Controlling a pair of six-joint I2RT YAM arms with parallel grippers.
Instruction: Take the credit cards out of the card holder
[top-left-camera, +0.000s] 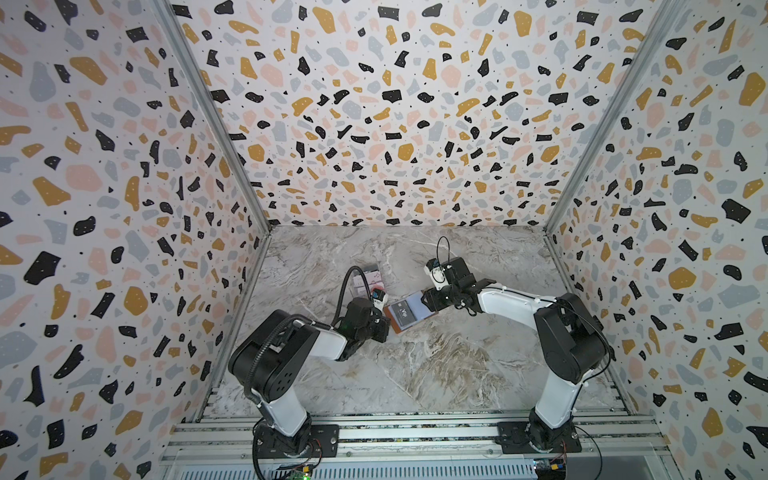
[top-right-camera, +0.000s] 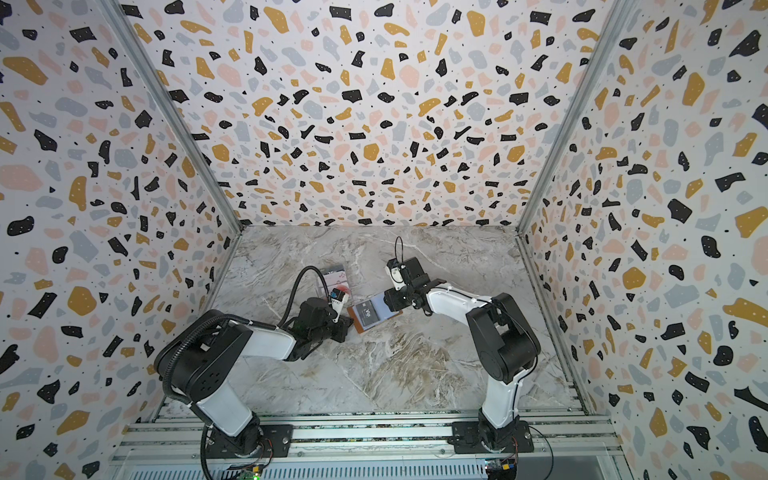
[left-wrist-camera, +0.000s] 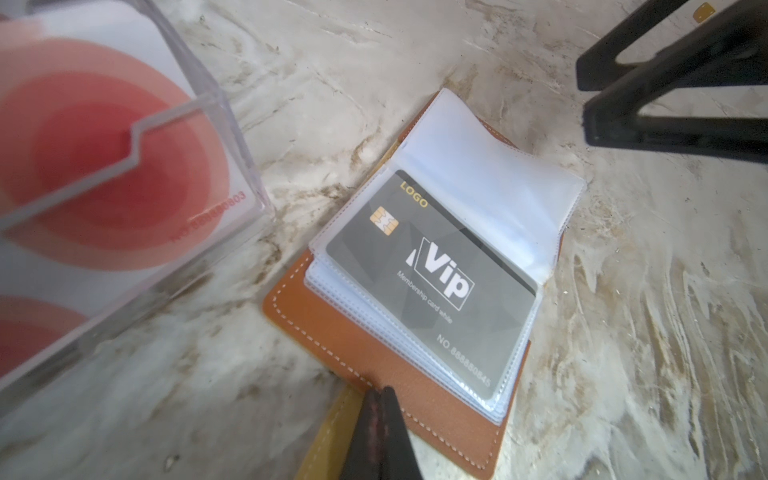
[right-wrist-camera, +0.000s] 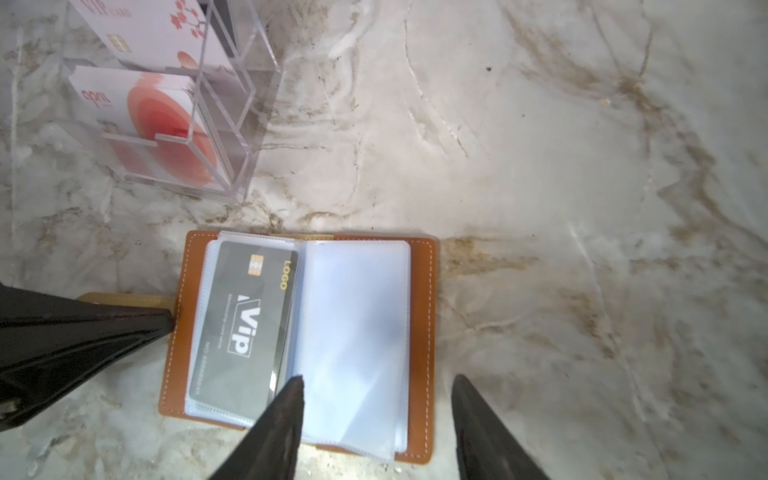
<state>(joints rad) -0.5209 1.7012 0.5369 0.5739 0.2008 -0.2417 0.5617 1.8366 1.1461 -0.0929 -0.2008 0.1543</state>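
scene: tan leather card holder (right-wrist-camera: 422, 332) lies open and flat on marble table (right-wrist-camera: 540, 166), between the two arms in both top views. clear acrylic case (right-wrist-camera: 232, 124) holding white-and-red cards (right-wrist-camera: 166, 124) stands near it.
task item: dark grey vip card (right-wrist-camera: 245, 324) sits fully inside the top clear sleeve, on the page nearer the left arm. facing sleeve (right-wrist-camera: 353, 332) looks empty. whether more cards lie underneath cannot be told.
left gripper (left-wrist-camera: 380, 395): clenched, tip at the cover's edge by the snap tab (right-wrist-camera: 124, 299). whether it pinches the tab or only presses down cannot be told.
right gripper (right-wrist-camera: 376, 395): released, holding nothing. one finger is over the fold by the vip card's corner, the other past the holder's far edge, over the table.
step judged: holder held open, vip card not yet extracted.
risk 1: fingers close on sleeve plastic along with the card. cause: card sits flush in a slick pocket with no edge standing proud. effect: whole holder drags or lifts.
risk 2: hold-down slips. cause: narrow contact at one edge only. effect: holder pivots or folds shut.
risk 3: loose facing sleeve flops back over the vip card. cause: nothing restrains it.
risk 4: left arm knocks the case. cause: close spacing.
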